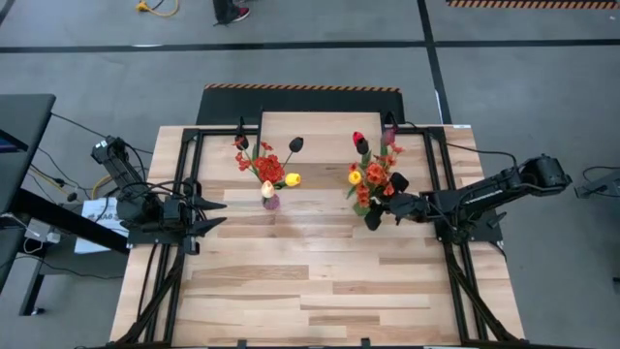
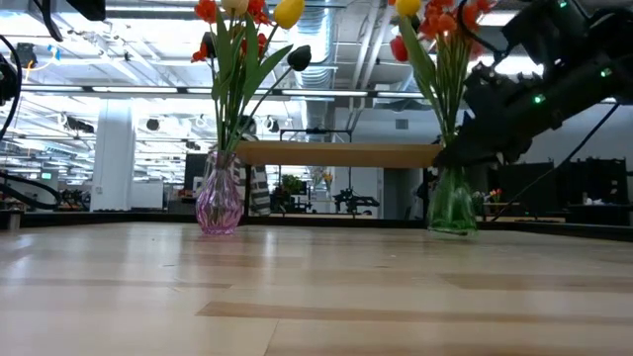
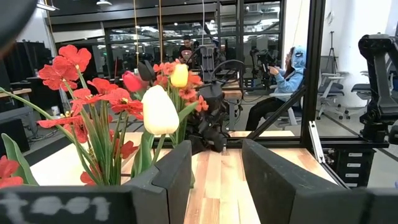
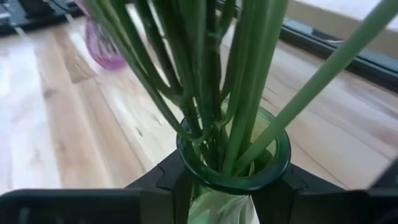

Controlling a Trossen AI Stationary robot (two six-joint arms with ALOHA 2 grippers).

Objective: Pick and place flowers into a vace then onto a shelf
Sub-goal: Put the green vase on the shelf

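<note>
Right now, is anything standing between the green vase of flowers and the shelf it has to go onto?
Nothing visible does. The right gripper has its fingers either side of the green vase's neck, and the shelf lies just behind it across bare tabletop. The pink vase stands off to the side, clear of that path.

An open robotics lab; black frame rigs [image 3: 314,74], exposed ceiling ducts [image 2: 326,20] (a seated person [image 3: 283,81] behind)

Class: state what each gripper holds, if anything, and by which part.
Right gripper clasps the green vase at its neck; left gripper holds nothing.
</note>
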